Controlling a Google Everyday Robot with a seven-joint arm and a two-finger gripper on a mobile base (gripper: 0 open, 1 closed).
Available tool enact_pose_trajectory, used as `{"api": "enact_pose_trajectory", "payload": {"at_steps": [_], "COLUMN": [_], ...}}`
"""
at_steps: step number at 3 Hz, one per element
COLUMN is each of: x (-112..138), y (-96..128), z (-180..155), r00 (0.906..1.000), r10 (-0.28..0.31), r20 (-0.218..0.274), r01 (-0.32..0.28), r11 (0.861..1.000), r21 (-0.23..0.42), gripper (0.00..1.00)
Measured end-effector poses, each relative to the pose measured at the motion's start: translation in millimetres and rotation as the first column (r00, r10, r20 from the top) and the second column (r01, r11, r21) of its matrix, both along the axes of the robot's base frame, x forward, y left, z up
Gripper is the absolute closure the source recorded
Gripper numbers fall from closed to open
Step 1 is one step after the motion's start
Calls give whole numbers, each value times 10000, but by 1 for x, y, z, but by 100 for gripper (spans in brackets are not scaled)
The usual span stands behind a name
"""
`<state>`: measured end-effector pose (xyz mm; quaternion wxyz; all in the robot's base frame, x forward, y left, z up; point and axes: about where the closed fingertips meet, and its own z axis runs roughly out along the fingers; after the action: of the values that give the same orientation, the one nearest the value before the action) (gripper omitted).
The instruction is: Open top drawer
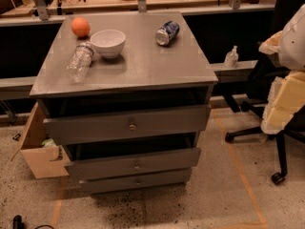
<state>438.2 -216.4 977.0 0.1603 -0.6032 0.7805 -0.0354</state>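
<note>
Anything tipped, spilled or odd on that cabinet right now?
Two things lie on their sides on the cabinet top: the can near the back right and the plastic bottle beside the white bowl; no spill shows. The top drawer and the middle drawer both stand partly out. The gripper is in view at the right edge.

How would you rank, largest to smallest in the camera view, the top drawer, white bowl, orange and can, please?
1. top drawer
2. white bowl
3. can and orange look about alike, so unranked.
The gripper is in view at the right edge.
</note>
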Motion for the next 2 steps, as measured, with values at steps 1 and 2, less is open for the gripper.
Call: {"api": "enact_pose_trajectory", "payload": {"at_steps": [1,2], "x": [0,9], "y": [0,0], "z": [0,-29], "r00": [10000,9998], "r10": [0,189], "r20": [2,-17], "r01": [0,-189], "r11": [10000,9992], "r21": [0,350], "gripper": [0,0]}}
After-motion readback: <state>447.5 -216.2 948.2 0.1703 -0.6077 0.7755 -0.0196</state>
